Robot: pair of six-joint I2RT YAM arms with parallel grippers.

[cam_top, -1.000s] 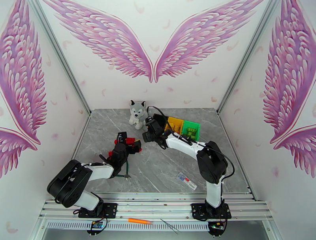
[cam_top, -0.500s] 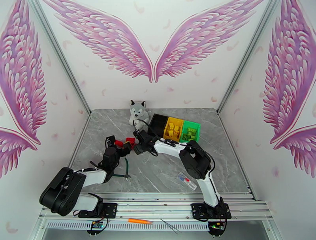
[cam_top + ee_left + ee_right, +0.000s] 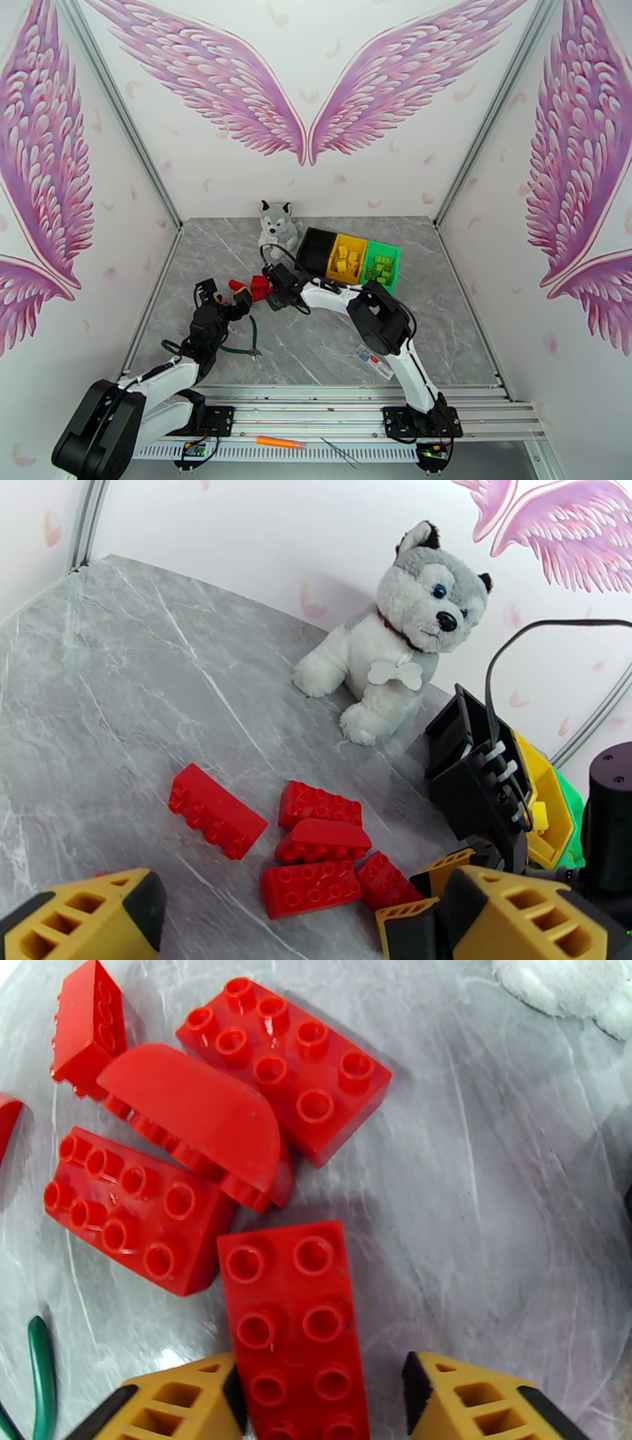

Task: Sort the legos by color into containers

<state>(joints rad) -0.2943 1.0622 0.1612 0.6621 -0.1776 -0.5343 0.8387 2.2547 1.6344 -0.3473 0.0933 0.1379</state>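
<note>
As reds lie unsorted, stock: red studded plastic bricks (image 3: 316,851), clustered on grey marbled table (image 3: 118,677).
Right gripper (image 3: 324,1386): fingers narrow, astride one brick (image 3: 296,1323), likely bound for black plastic bin (image 3: 314,246).
Left gripper (image 3: 292,926): fingers wide, empty.

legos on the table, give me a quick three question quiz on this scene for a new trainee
1. Multiple choice: the loose legos on the table are A) red B) yellow C) green.
2. True or false: the right gripper straddles a studs-up red brick.
3. Short answer: which container sits between the black bin and the green bin?
Key: 1 A; 2 true; 3 the yellow bin.
</note>
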